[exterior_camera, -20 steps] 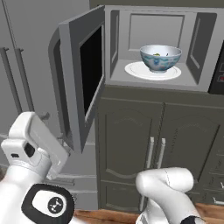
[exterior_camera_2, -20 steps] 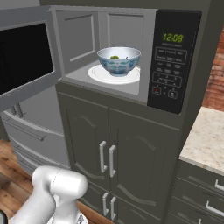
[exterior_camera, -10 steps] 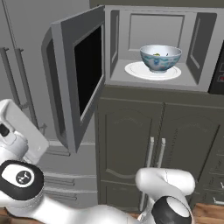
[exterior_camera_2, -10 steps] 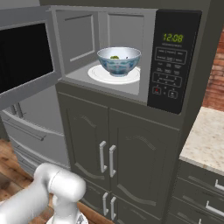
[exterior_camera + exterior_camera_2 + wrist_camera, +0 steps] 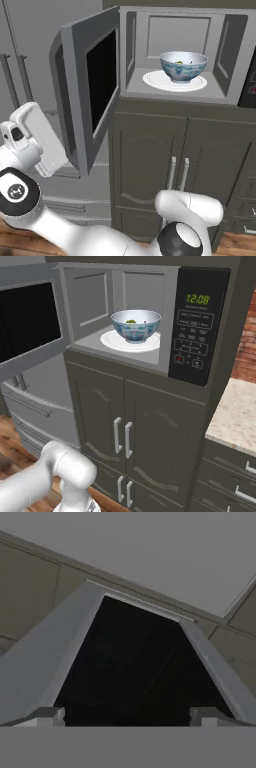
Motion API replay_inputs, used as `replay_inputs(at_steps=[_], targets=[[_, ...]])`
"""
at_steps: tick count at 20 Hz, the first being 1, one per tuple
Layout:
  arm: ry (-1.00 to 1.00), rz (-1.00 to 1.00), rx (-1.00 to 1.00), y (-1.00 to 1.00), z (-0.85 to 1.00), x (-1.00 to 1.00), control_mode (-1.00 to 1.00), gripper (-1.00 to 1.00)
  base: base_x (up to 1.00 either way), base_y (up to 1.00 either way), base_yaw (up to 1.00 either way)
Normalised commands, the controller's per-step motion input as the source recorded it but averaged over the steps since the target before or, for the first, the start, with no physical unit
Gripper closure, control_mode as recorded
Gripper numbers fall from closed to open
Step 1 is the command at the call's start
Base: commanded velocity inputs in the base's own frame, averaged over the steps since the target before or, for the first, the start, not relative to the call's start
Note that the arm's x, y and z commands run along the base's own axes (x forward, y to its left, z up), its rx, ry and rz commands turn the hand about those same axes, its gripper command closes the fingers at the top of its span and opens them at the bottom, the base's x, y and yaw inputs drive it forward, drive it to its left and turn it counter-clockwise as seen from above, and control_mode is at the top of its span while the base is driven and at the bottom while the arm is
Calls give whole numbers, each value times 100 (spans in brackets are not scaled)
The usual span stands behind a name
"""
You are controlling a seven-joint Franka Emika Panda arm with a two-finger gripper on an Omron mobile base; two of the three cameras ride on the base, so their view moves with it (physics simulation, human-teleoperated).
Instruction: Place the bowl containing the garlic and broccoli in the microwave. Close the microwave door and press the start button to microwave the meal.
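Already inside the microwave [image 5: 150, 286], the bowl [image 5: 135, 325] sits on a white turntable plate [image 5: 116, 341] at the middle of its floor, so what's left is shutting up and pressing start. I've put my gripper [image 5: 125, 717] close against the outer face of the microwave door [image 5: 90, 107], which stands out to the microwave's left, presumably to push it closed. My fingertips [image 5: 47, 716] are spread wide and grip nothing. One bowl, one door; something green shows inside the bowl.
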Motion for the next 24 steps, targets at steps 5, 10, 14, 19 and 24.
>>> replay_inputs(at_steps=[5,10,14,19,24], targets=[[-26,-21,9,-100,16,-33,-100,-100,0,0,0],[-28,-15,16,-100,12,-41,-100,-100,0,0,0],[-31,-9,27,-100,0,-37,-100,-100,0,0,0],[-29,-4,35,-100,0,-24,-100,-100,0,0,0],[-19,0,41,-100,0,-5,-100,-100,0,0,0]])
